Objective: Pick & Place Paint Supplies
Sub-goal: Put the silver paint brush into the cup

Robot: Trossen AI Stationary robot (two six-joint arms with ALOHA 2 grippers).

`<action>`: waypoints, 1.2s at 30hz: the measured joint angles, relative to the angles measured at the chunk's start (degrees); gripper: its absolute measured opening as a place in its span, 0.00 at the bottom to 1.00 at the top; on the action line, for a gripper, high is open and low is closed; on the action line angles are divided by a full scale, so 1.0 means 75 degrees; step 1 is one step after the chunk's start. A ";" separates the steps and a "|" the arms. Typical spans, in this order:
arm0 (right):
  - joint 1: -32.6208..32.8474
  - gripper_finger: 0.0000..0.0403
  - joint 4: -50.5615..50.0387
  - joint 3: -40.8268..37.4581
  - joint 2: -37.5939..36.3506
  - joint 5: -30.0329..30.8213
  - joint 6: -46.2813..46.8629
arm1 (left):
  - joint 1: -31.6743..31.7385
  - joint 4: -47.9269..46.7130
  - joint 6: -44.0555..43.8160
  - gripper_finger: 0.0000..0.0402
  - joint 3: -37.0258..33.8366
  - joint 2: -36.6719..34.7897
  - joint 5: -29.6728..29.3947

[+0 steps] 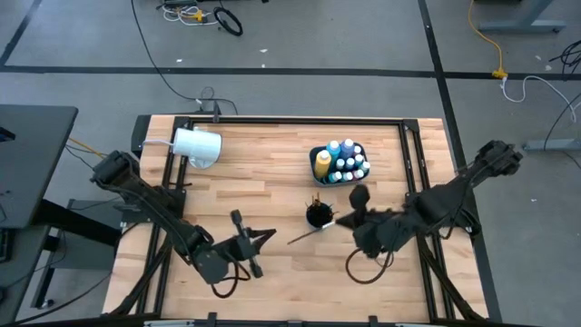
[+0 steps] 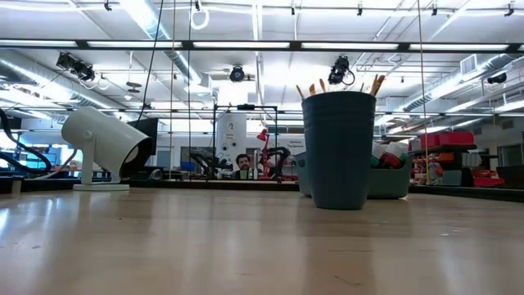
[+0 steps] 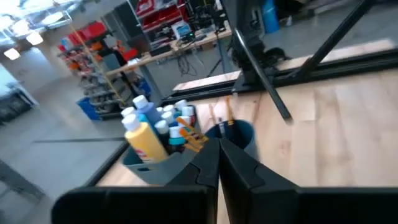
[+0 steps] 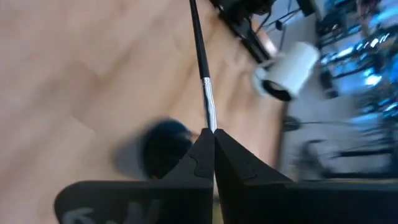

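A thin dark-handled brush (image 1: 311,232) sticks out from my right gripper (image 1: 341,219), which is shut on it just right of a dark cup (image 1: 318,215) that holds more brushes (image 2: 377,84). Small paint bottles (image 1: 349,163) and a taller yellow bottle (image 1: 323,163) stand in a blue bin (image 1: 315,152) beyond the cup. In the left wrist view the bottles (image 3: 163,124) and the cup (image 3: 239,134) show ahead. My left gripper (image 1: 260,238) is shut on nothing, left of the cup and nearer the near edge. My right gripper pinches the brush between its two fingers at the silver ferrule end (image 4: 212,123). The dark handle (image 4: 197,37) runs straight out ahead of the fingertips, along the fingers, toward the table's left and near side. The bristle end is hidden between the fingers.
A large white lamp stands on its base near the far left corner, also seen in the low view (image 2: 102,146). Black frame rails (image 1: 290,120) border the table. Bare wood (image 1: 272,182) lies between the white lamp and the bin.
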 joint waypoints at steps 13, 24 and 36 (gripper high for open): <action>-0.0984 0.00 -0.3307 0.1958 0.0126 0.0017 -0.3186 | 0.0236 0.0560 0.1168 0.02 -0.0001 0.0008 -0.1493; -0.1193 0.00 -0.3689 0.1481 0.0606 -0.0387 -0.4832 | 0.0616 0.0563 0.0907 0.04 -0.0004 0.0010 -0.1902; -0.1193 0.00 -0.3341 0.0806 0.1278 -0.0052 -0.5511 | 0.0790 0.0557 0.0751 0.04 -0.0004 0.0010 -0.1880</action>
